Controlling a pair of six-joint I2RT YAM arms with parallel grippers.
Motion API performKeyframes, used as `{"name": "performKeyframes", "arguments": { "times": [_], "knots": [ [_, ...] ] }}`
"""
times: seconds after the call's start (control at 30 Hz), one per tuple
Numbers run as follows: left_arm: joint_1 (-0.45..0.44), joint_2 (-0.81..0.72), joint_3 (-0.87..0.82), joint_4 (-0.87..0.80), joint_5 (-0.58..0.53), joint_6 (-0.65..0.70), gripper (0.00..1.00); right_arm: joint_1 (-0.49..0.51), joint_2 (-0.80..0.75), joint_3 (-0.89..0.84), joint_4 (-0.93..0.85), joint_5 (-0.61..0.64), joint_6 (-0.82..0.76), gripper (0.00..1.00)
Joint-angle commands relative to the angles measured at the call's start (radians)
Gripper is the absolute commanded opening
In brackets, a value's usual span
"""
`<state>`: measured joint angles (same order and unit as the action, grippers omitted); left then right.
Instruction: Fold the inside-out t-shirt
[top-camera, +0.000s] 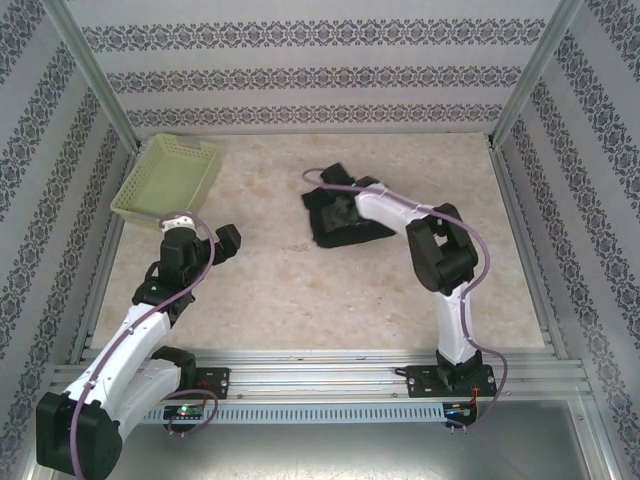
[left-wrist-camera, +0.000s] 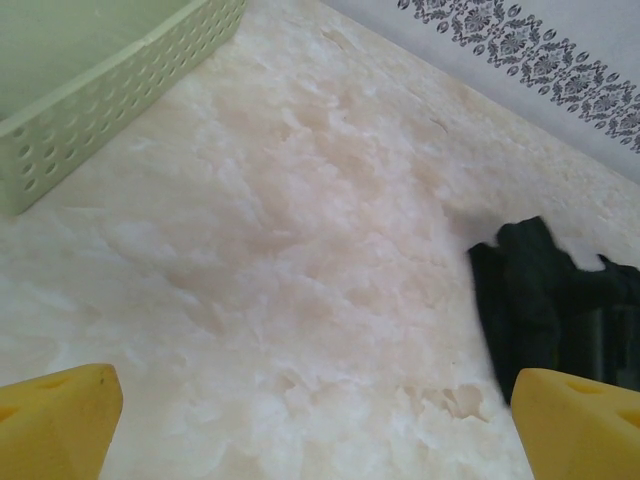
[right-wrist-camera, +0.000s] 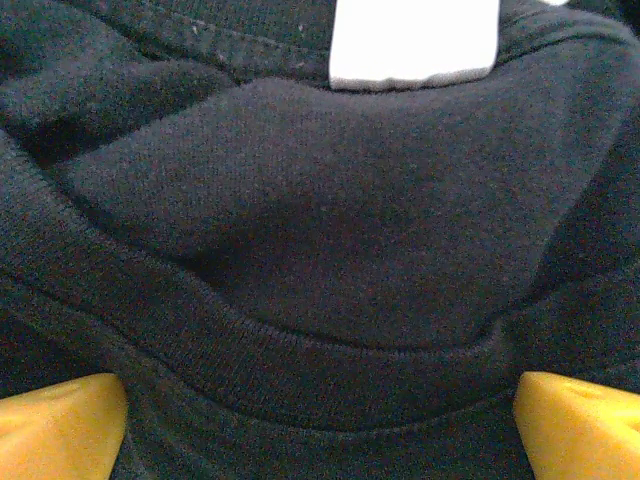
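Inside-out t-shirt lies as a compact black bundle near the middle of the table, a little to the right. I judge the folding mostly done, since the shirt is gathered into a small, thick packet and not spread flat, though from above its edges look lumpy and uneven. Nearest to me, my left gripper hangs over bare marble-patterned tabletop with its yellow fingertips far apart and nothing between them. It is well apart from the shirt, which lies off to its right. Further out, my right gripper is low over the bundle, jaws spread wide and gripping nothing. Between its tips I see the ribbed collar curving across dark knit, and beyond it the small white tag, which I take as a sign that the inner side faces out. What seems left is at most squaring up the packet and drawing my right arm away. Farthest off, by the left wall at the back of the table, stands the pale green lattice basket, and I can see nothing inside it
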<state>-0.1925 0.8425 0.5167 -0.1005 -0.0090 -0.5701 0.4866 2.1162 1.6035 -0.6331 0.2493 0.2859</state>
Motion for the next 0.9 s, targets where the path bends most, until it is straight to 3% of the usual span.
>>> {"name": "performKeyframes", "arguments": {
  "times": [0.0,0.23,0.5,0.7,0.87],
  "knots": [
    [0.017,-0.019,-0.011,0.023,-0.021,0.024,1.00,-0.096,0.040,0.071,-0.082,0.076,-0.139,0.98],
    [0.024,-0.032,-0.012,0.003,-0.049,0.043,1.00,-0.254,0.171,0.281,-0.148,0.146,-0.275,0.98],
    [0.027,-0.040,-0.026,0.026,-0.054,0.046,1.00,-0.424,0.161,0.263,-0.099,0.120,-0.327,0.98],
    [0.027,0.014,-0.028,0.043,-0.038,0.045,1.00,-0.484,0.204,0.307,-0.070,0.194,-0.442,0.98],
    [0.027,0.039,-0.037,0.051,-0.082,0.059,1.00,-0.506,0.159,0.307,-0.061,0.231,-0.430,0.98]
  ]
}}
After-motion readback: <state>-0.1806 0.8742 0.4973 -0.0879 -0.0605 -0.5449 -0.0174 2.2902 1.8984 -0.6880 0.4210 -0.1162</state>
